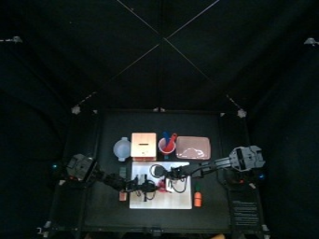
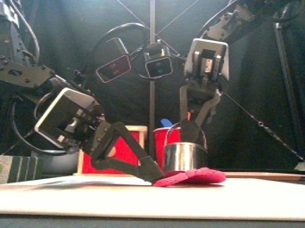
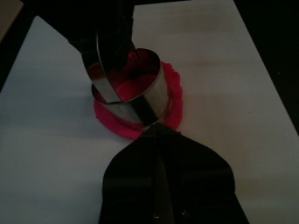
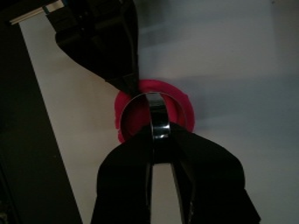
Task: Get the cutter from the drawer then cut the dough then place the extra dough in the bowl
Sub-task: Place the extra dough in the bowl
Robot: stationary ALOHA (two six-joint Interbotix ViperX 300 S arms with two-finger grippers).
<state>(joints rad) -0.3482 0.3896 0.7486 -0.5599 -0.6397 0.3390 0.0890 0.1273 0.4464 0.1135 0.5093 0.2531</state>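
Robot lab booth, not a real kitchen. Black curtains (image 1: pixel 159 56) wall in a small black desk (image 1: pixel 214 126); a left arm (image 1: pixel 103 173) and right arm (image 1: pixel 227 162), both black, reach over it; props: wooden box (image 1: pixel 144 144), blue-grey bowl (image 1: pixel 122 147), white cutting board (image 1: pixel 159 213).

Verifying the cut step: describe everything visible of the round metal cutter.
The shiny round metal cutter is a thin-walled open ring with a flat metal strap handle arching over it. It stands upright on the flat pink-red dough disc, which lies on the white cutting board and shows around its base. The right gripper is shut on the handle. The left gripper pinches the dough's edge beside it.
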